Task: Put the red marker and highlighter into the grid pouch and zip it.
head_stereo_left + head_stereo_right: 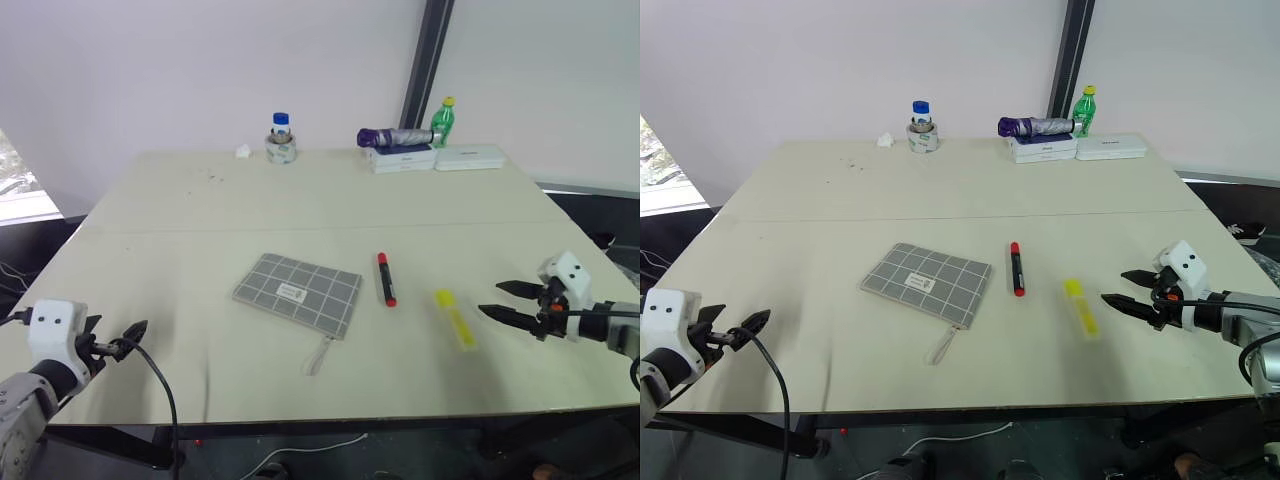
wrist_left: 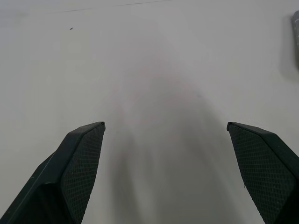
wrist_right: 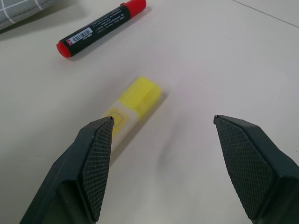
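White walls back a wide cream table [image 1: 200, 230] that takes up most of the head views. Near the middle of the frame lies the grid pouch [image 1: 298, 291], flat and grey with white lines, a small white label on its face and a pale pull cord [image 1: 319, 356] trailing from its lower right corner toward the lower edge of the picture. Just right of the pouch, apart from it, lies the red marker [image 1: 385, 278], running almost straight up and down in the frame. Further right lies the highlighter [image 1: 455, 319], yellow, slanted slightly, well apart from the marker and the pouch.

At the right edge of the frame the right gripper [image 1: 506, 301] hovers just beside the highlighter with its 2 black fingers spread, holding nothing; its wrist view has the highlighter [image 3: 132, 104] lying close to 1 fingertip [image 3: 99, 154], with the marker [image 3: 100, 27] beyond it. At the lower left of the frame the left gripper [image 1: 132, 336] sits over bare table, well apart from the pouch, its jaws spread wide and empty.

Along the far edge of the table, at the top of the frame, stand a small jar with a blue cap [image 1: 281, 139], a folded purple umbrella [image 1: 395, 137] resting on a white box [image 1: 404, 158], a green bottle with a yellow cap [image 1: 443, 121] and another flat white case [image 1: 470, 157].
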{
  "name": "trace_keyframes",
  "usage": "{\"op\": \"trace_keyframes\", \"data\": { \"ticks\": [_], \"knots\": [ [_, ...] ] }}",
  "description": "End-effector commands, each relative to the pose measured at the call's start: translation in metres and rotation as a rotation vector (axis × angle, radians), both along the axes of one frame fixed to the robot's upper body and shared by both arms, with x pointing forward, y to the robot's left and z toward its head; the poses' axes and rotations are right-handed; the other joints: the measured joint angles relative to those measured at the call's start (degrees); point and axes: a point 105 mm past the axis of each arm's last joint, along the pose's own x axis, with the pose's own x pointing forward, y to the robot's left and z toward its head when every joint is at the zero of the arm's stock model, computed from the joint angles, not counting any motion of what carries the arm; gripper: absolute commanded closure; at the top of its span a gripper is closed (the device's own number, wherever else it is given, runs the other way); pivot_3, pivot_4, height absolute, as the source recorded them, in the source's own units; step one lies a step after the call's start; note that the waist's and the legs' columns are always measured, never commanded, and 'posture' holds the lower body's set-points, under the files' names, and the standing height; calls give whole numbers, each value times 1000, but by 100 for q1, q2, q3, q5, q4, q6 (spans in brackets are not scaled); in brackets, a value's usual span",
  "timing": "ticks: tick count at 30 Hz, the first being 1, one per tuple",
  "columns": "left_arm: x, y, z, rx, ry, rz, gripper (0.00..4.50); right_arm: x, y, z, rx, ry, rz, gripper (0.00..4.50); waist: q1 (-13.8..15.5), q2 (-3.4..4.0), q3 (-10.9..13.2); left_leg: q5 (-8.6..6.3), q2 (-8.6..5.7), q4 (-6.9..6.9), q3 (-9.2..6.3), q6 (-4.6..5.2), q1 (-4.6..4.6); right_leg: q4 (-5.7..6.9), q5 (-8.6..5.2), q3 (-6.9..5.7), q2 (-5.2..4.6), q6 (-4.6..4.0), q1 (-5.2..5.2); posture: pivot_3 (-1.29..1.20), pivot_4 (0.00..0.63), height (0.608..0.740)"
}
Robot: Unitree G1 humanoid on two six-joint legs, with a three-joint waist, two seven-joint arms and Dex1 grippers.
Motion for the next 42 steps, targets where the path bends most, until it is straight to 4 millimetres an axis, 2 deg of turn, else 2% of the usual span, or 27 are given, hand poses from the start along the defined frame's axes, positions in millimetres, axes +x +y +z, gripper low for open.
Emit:
{"op": "trace_keyframes", "data": {
  "ticks": [1,5,13,17,22,28,31,36,39,42],
  "knots": [
    [-2,-1,16,43,-47,-17,95,2,0,10,-10,-35,10,955,-1,0,0,0,0,0,0,0,0,0,0,0,0,0,0,0,150,740],
    [0,2,16,25,-48,5,95,3,2,10,-7,-40,14,955,0,0,0,0,0,0,0,0,0,0,0,0,0,0,0,0,150,740],
    [6,-9,19,47,-63,-50,95,11,15,19,-2,-94,30,955,-5,0,0,0,0,0,1,0,0,0,1,0,1,2,0,0,150,740],
    [13,-23,17,75,-70,-99,95,17,34,22,9,-123,74,955,-3,0,0,0,0,0,0,0,0,0,1,0,1,2,0,0,150,740],
    [26,-44,10,136,-60,-205,95,20,71,31,47,-178,146,955,4,0,0,0,-2,-1,0,0,-1,0,2,0,3,4,-1,0,150,740],
    [39,-55,8,189,-55,-290,95,22,102,35,74,-217,170,955,1,0,0,0,-2,0,-2,0,-1,1,3,-1,6,5,-2,0,150,740],
    [47,-58,8,259,-62,-332,0,20,121,29,80,-201,194,1801,-1,0,0,0,-3,-1,-3,0,-1,1,3,-1,6,6,-2,0,150,740],
    [63,-57,11,443,-91,-388,0,17,148,18,79,-161,237,4465,-4,1,0,0,-3,-3,-4,0,-1,2,3,-1,8,6,-5,0,150,740],
    [74,-58,14,587,-124,-432,0,18,160,15,65,-156,246,4465,-5,0,0,0,-4,-3,-4,0,-1,2,3,-2,8,6,-5,0,150,740],
    [81,-63,13,680,-149,-486,0,20,163,8,26,-137,231,4465,-2,1,0,0,-5,-3,-4,0,-1,2,4,-1,7,7,-6,0,150,740]
  ]
}}
